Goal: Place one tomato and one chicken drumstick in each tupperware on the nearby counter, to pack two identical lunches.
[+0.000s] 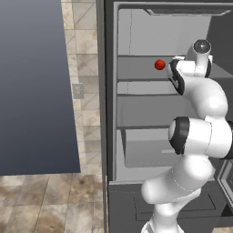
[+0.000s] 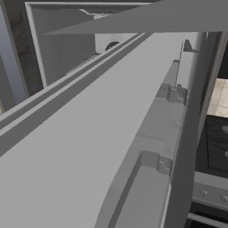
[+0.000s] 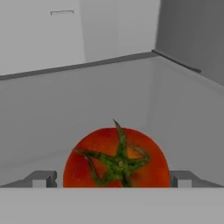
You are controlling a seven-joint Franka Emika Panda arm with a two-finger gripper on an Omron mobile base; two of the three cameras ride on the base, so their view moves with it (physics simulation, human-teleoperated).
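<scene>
Tomato (stem facing camera) between fingertips

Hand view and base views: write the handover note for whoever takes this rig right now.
Gripper: open, one finger tip on each side of a tomato, not closed on it.
Tomato: sits on a grey fridge shelf, green stem facing the hand camera. The left base view shows a tomato on an upper shelf beside the arm's wrist.
Done: nothing packed that these views show; no tupperware, drumstick or counter in sight.
Left: close on this tomato, carry it to a tupperware, then the second tomato and both drumsticks, one of each per tray.
</scene>
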